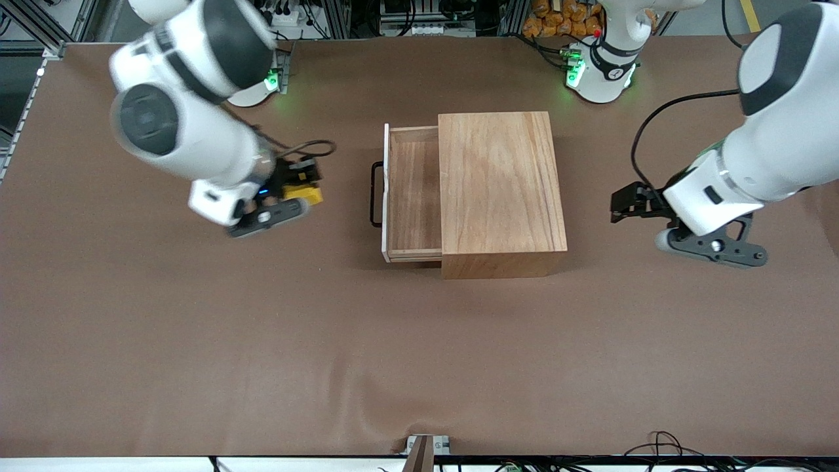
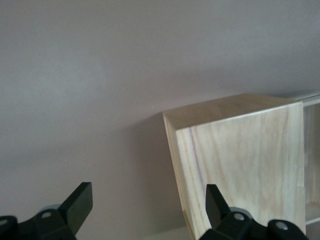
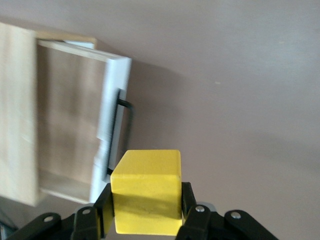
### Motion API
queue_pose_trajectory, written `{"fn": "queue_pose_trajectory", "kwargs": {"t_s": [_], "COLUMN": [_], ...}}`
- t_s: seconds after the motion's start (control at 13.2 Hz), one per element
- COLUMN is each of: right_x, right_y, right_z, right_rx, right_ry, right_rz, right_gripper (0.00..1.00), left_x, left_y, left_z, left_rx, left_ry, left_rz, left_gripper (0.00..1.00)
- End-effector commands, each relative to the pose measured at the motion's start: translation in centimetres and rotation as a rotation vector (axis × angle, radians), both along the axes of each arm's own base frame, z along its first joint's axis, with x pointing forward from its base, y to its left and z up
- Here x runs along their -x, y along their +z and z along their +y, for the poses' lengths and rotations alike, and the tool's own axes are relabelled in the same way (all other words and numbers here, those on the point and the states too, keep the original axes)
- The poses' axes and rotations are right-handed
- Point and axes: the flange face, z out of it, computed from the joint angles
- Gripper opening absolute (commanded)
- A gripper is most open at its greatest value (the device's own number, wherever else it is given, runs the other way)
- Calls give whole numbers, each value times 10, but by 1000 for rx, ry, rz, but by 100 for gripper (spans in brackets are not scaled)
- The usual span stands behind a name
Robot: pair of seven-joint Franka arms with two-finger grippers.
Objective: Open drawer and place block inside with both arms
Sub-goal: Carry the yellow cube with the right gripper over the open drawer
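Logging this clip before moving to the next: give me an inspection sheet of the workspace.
Surface: brown table, bare cover.
Job's things: drawer pulled open from the wooden cabinet, nothing in its visible part; yellow block held.
Clutter: nothing seen.
Grippers: right gripper shut on the block, over the table toward the right arm's end; left gripper open, holding nothing, moving beside the cabinet at the left arm's end.
Cables: black cable on the left arm.
Surroundings: wiring and frames along the arms' bases.

Brown table — wooden cabinet on it
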Motion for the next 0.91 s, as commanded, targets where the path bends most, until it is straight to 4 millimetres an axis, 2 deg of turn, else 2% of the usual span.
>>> {"fn": "queue_pose_trajectory", "kwargs": {"t_s": [0.0, 0.23, 0.38, 0.53, 0.68, 0.76, 0.83], "right_x": [29, 52, 60, 65, 67, 68, 67], "right_y": [-24, -59, -88, -110, -135, -148, -158], "right_z": [54, 100, 123, 139, 151, 156, 157], "right_rx": [24, 25, 32, 37, 46, 50, 55], "right_ry": [-89, -185, -215, -223, -241, -239, -238], "right_rz": [-19, -45, -50, -51, -51, -51, -54], "right_gripper": [15, 15, 15, 16, 18, 18, 19], "left_x": [25, 53, 72, 87, 113, 120, 121], "left_y": [14, 45, 64, 78, 88, 92, 95], "left_z": [20, 25, 28, 43, 48, 48, 57], "left_rx": [-19, -76, -111, -121, -137, -141, -140], "left_ry": [7, 21, 24, 46, 55, 54, 62], "left_rz": [38, 15, 12, -6, -17, -26, -30], "left_gripper": [100, 100, 100, 100, 100, 100, 100]}}
